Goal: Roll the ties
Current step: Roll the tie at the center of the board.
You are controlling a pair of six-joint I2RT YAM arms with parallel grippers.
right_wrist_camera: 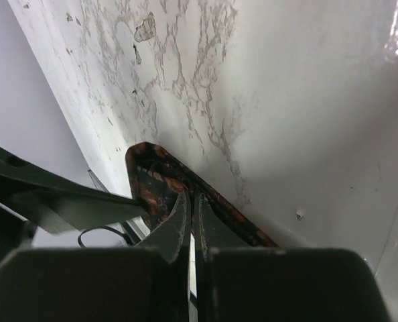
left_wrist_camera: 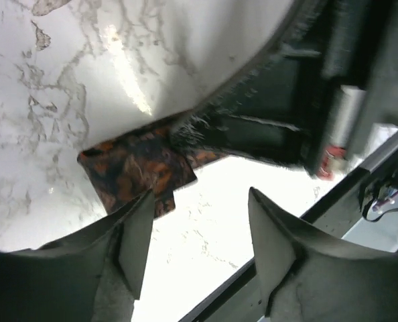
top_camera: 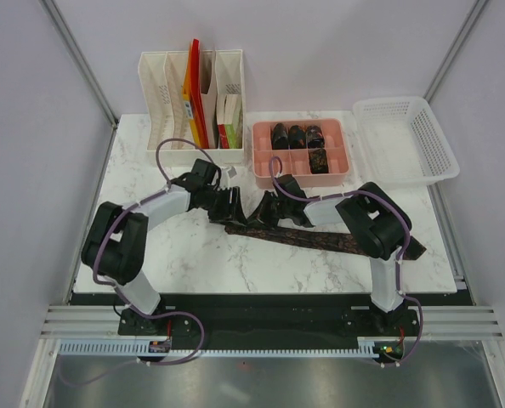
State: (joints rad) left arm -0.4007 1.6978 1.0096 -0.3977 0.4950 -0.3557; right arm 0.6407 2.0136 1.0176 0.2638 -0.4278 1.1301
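Our right gripper [right_wrist_camera: 189,211] has its fingers pressed together, pinching the unrolled tie [top_camera: 320,239] near its folded end on the marble table [top_camera: 193,255]. Just beside it, our left gripper [left_wrist_camera: 199,233] stands spread, the tie's end just beyond its fingertips. Farther back, rolled ties [top_camera: 297,136] sit in the pink tray [top_camera: 336,138].

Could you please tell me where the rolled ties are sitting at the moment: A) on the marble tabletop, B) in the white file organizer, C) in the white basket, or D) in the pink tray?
D: the dark rolled ties lie in the compartments of the pink tray; the white basket holds none.
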